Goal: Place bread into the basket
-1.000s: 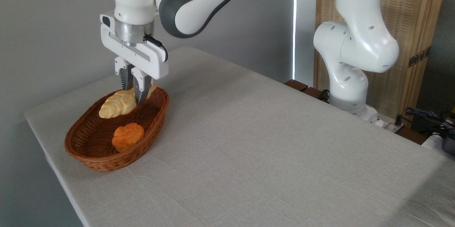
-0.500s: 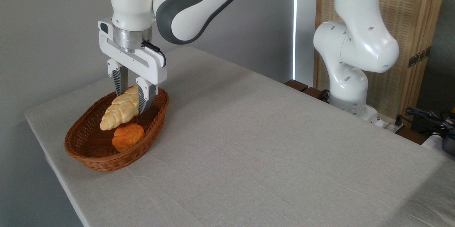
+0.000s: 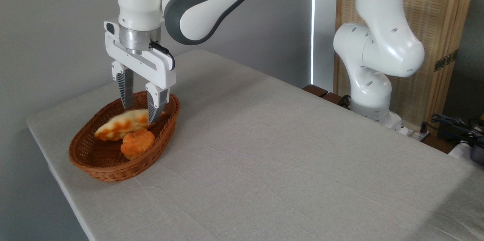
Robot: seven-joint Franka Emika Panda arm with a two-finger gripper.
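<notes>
- Dropped from between the fingers since half a second ago, the bread [image 3: 123,127] now lies on its side inside the basket [image 3: 94,165], where before it hung nose-down in the grip; the arm has lowered slightly.
- Its long body runs along the basket's length, one end toward the far rim, its near flank touching the small orange bun [image 3: 137,143], which probably stopped it rolling further.
- The basket's sloping wicker sides cradle both pieces, so neither looks likely to spill out.
- The end effector [image 3: 138,108] hangs just above the loaf's far end with its fingers spread wide and nothing between them, which fits a release made low to keep the fall short.
- The basket sits near the left corner of the tabletop [image 3: 264,150].
- By this layout the task looks done; only a clear retreat upward seems left.
</notes>
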